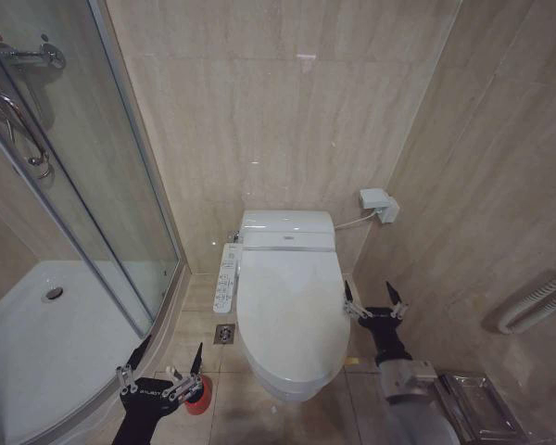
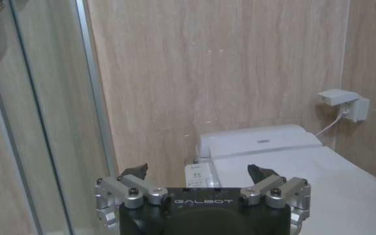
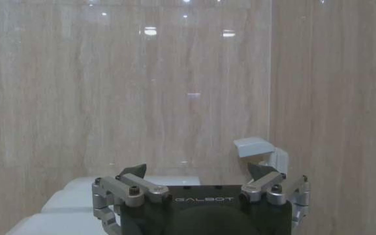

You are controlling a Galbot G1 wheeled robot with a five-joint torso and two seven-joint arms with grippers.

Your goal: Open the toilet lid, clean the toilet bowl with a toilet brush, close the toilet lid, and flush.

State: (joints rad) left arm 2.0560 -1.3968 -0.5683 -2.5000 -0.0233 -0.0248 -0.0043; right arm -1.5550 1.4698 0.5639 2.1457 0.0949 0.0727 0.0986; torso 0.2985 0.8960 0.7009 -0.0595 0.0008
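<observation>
The toilet lid [image 1: 290, 301], a glossy white oval, lay shut at lower centre of the head view, its long axis running from the wall toward the camera. The right gripper [image 1: 373, 302] hovered spread wide and empty just beside the lid's right edge. At lower left, the left gripper [image 1: 164, 366] stood equally spread, empty, above a small red cup holder [image 1: 199, 395].

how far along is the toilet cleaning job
Nothing looks done: the toilet lid lies closed. In hand: the right gripper, jaws open, hangs beside the lid's right edge, holding nothing; the left gripper, also open, hangs low by the red holder. Opening, brushing, closing and flushing remain.
</observation>
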